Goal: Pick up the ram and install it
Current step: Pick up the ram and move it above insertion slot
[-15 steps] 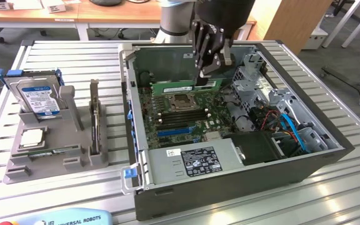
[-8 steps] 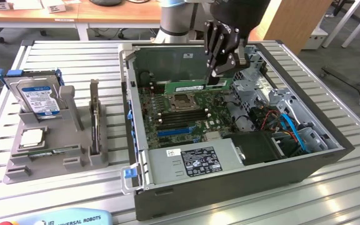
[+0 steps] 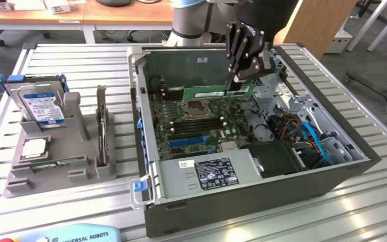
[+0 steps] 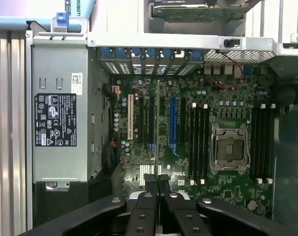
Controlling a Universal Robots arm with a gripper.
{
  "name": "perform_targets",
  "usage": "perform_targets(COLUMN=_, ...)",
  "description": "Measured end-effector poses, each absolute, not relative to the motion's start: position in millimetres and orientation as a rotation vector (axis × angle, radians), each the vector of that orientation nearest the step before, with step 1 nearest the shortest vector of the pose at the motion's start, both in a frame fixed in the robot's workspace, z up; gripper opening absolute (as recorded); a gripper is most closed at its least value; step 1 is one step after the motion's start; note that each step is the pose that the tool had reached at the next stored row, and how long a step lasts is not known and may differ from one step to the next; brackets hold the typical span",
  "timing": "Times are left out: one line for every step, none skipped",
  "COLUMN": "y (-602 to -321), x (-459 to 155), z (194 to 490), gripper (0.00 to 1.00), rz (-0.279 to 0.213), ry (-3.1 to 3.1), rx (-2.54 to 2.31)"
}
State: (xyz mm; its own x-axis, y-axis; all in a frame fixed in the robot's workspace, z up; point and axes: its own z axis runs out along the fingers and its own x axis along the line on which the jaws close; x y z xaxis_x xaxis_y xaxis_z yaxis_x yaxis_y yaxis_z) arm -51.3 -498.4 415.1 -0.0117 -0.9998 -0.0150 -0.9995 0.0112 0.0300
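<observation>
Green ram stick, gripped near its middle by the tool, hanging over the motherboard inside the open computer case, near the processor socket: pickup done, seating in a memory slot not yet done.

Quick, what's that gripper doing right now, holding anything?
The gripper: closed on the ram, holding it over the motherboard.
</observation>
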Motion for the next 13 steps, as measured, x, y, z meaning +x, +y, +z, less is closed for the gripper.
perform_targets(y=-498.4, x=-51.0, z=415.1, gripper=0.11, rz=-0.05, ry=-2.234, rx=2.193)
perform_targets(y=-498.4, x=-50.6, z=415.2, gripper=0.11, rz=-0.05, ry=-2.24, rx=2.188)
perform_targets(y=-498.4, x=-50.6, z=415.1, gripper=0.11, rz=-0.05, ry=-2.24, rx=2.187)
perform_targets(y=-498.4, x=-50.6, z=415.2, gripper=0.11, rz=-0.05, ry=-2.24, rx=2.187)
perform_targets(y=-498.4, x=-50.6, z=415.2, gripper=0.11, rz=-0.05, ry=-2.24, rx=2.187)
perform_targets(y=-498.3, x=-50.6, z=415.2, gripper=0.11, rz=-0.05, ry=-2.24, rx=2.187)
perform_targets(y=-497.7, x=-50.6, z=415.1, gripper=0.11, rz=-0.05, ry=-2.241, rx=2.187)
perform_targets(y=-497.0, x=-50.6, z=415.0, gripper=0.11, rz=-0.05, ry=-2.241, rx=2.187)
perform_targets(y=-496.1, x=-50.6, z=415.0, gripper=0.11, rz=-0.05, ry=-2.241, rx=2.186)
perform_targets(y=-494.8, x=-50.6, z=414.9, gripper=0.11, rz=-0.05, ry=-2.241, rx=2.186)
perform_targets(y=-493.1, x=-50.6, z=414.7, gripper=0.11, rz=-0.05, ry=-2.242, rx=2.186)
perform_targets(y=-491.1, x=-50.6, z=414.5, gripper=0.11, rz=-0.05, ry=-2.243, rx=2.185)
perform_targets(y=-489.1, x=-50.6, z=414.3, gripper=0.11, rz=-0.05, ry=-2.244, rx=2.184)
